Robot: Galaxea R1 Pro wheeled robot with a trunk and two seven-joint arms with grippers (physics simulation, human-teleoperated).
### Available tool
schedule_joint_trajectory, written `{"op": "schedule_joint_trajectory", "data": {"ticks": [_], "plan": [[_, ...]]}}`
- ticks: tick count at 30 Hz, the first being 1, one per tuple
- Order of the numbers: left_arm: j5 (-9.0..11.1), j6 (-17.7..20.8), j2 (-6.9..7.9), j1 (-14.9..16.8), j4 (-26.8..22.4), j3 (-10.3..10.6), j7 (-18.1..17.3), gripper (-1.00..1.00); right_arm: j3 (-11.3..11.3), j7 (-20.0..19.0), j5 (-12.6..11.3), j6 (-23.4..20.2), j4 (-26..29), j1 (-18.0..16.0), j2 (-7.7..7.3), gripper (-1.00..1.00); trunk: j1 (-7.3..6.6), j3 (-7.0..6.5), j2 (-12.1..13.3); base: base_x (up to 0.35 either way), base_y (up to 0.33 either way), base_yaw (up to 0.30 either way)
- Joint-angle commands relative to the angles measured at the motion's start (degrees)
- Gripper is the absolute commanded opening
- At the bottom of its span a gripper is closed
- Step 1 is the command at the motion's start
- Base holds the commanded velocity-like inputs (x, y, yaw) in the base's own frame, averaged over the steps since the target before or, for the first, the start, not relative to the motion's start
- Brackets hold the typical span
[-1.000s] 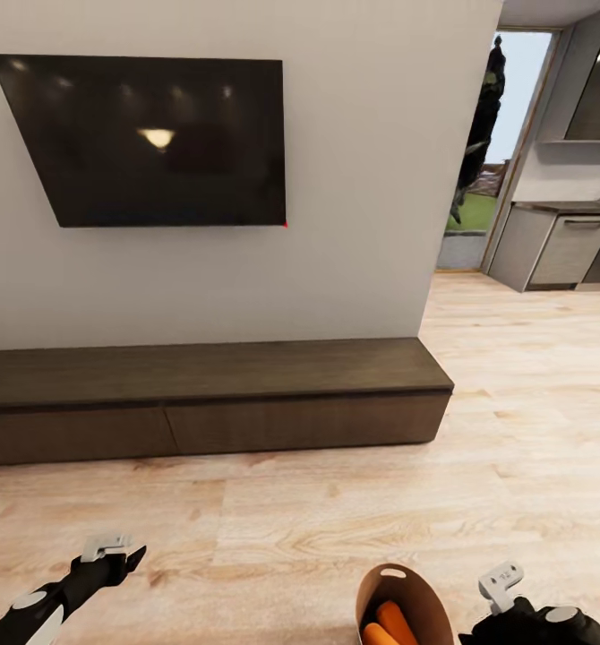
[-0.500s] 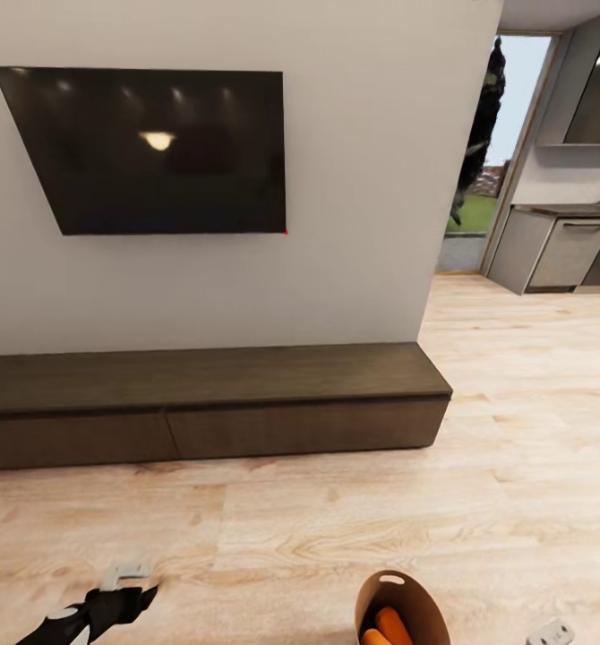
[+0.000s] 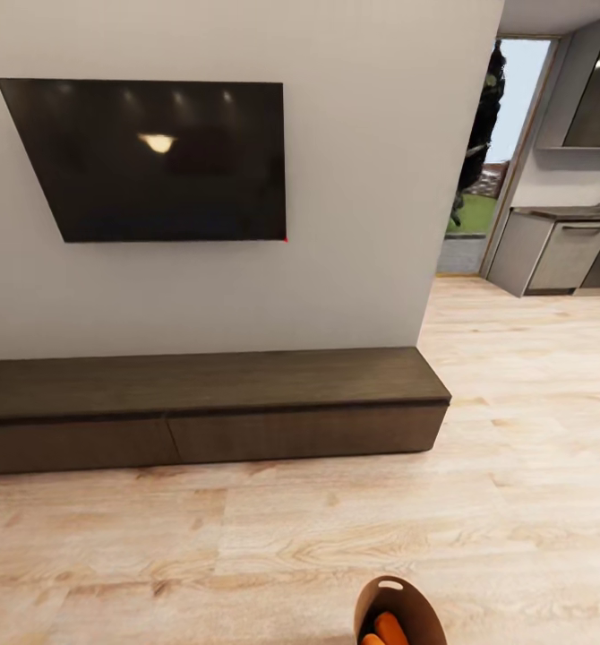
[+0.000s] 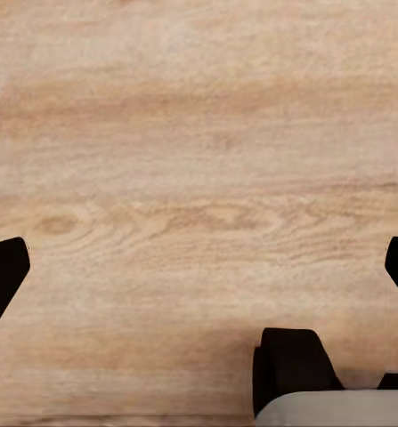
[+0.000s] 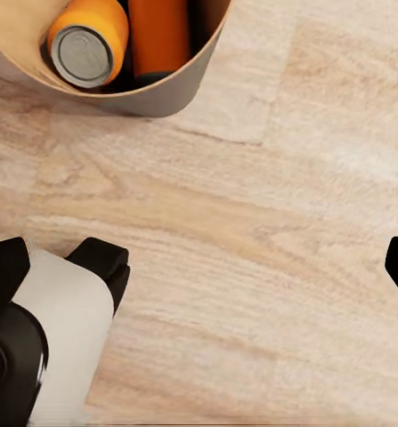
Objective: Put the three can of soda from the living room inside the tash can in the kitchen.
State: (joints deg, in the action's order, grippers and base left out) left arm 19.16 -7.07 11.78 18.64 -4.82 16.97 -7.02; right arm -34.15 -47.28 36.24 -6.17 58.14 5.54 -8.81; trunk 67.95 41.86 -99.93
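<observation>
The tash can, a small round bin with a tan inside and a slot near its rim, stands on the wood floor at the bottom edge of the head view. Two orange cans of soda lie inside it. In the right wrist view the bin sits beyond my right gripper, and both orange cans show, one with its silvery top facing the camera. That gripper is open over bare floor, apart from the bin. My left gripper is open too, with only floorboards between its fingertips.
A long dark low cabinet runs along the white wall under a black TV. Open wood floor leads right past the wall's corner to grey kitchen units and a bright doorway. Parts of my own body lie close to the right gripper.
Both arms have dropped out of the head view's bottom edge. The whole picture has shifted down a little, so the camera moved; the bin now sits lower in the frame.
</observation>
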Motion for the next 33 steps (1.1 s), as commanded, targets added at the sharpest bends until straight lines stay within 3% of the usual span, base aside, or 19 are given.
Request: {"op": "schedule_joint_trajectory", "data": {"ticks": [1, 7, 10, 12, 15, 16, 18, 23, 33], "plan": [[0.0, -0.3, -0.1, -1.5, 0.1, 0.1, 0.0, 1.0, 0.0, 0.1, 0.0, 1.0, -1.6, 0.0, -0.41, 1.0, -0.23, -0.19, 0.4, 0.0, 0.0, 0.0], [0.1, -1.8, -0.85, -7.2, 0.3, 0.8, 0.2, 1.0, -0.1, 0.6, -0.1, 3.0, -6.8, 0.0, -1.49, 1.0, -1.54, -1.27, 2.8, 0.0, 0.0, 0.0], [0.1, -5.6, -1.09, -10.0, 0.3, 0.9, 0.3, 1.0, -0.1, 0.9, -0.1, 3.6, -10.6, 0.0, -1.8, 1.0, -2.2, -1.81, 4.0, 0.0, 0.0, 0.0], [0.2, -8.1, -1.35, -11.3, 0.3, 0.9, 0.7, 1.0, -0.2, 1.6, -0.1, 6.5, -14.4, 0.0, -2.17, 1.0, -2.64, -2.16, 4.8, 0.0, 0.0, 0.0], [0.2, -10.9, -1.71, -12.5, 0.4, 0.9, 1.3, 1.0, -0.2, 6.3, 0.0, 13.3, -21.6, 0.0, -2.63, 1.0, -3.3, -2.7, 6.0, 0.0, 0.0, 0.0], [0.2, -13.5, -1.89, -13.5, 0.4, 0.9, 1.6, 1.0, 0.0, 14.0, 0.3, 17.6, -29.6, 0.0, -3.03, 1.0, -3.52, -2.88, 6.4, 0.0, 0.0, 0.0], [0.3, -14.9, -1.94, -14.2, 0.4, 0.9, 1.6, 1.0, 0.2, 17.3, 0.4, 18.8, -32.7, -0.1, -3.13, 1.0, -3.96, -3.24, 7.2, 0.0, 0.0, 0.0], [0.3, -20.0, -2.95, -15.6, 0.5, 0.8, 1.8, 1.0, 0.5, 22.1, 0.4, 21.2, -37.5, -0.1, -3.18, 1.0, -5.06, -4.14, 9.2, 0.0, 0.0, 0.0], [0.6, -23.4, -4.02, -17.0, 0.8, 0.4, 7.0, 1.0, 0.1, 24.3, -0.2, 23.8, -42.0, -0.1, -2.91, 1.0, -7.25, -5.93, 13.3, 0.0, 0.0, 0.0]]}}
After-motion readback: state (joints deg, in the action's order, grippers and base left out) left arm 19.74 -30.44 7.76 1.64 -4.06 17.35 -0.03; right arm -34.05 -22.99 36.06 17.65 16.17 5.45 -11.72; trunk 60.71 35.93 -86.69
